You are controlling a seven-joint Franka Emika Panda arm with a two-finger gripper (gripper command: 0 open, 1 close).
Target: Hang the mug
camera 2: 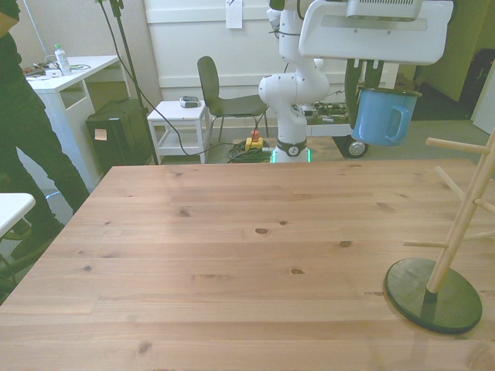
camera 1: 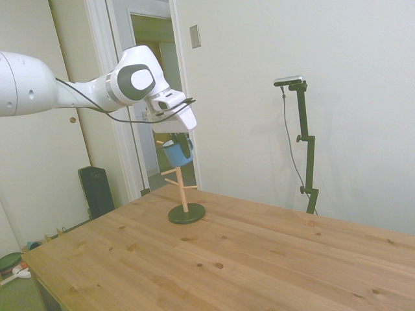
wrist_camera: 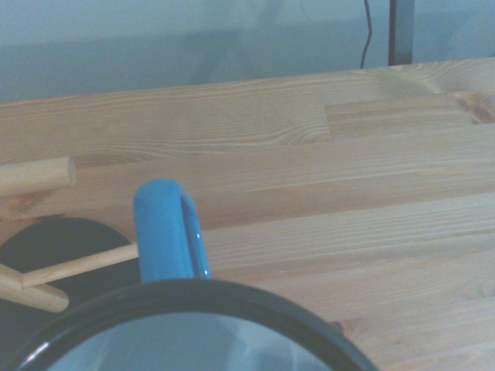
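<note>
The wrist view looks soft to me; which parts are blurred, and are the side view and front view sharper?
Wrist view: the mug rim and handle are close and blurred, and the picture has a bluish cast; the table grain is clearer. Side view: fairly sharp with even light, and the mug rack throws little shadow. Front view: sharp on the table, and the gripper is cut off at the top.

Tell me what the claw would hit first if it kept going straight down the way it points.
Likely the table top: the mug tree's pegs are off to the left of the mug in the wrist view, though depth is unclear.
</note>
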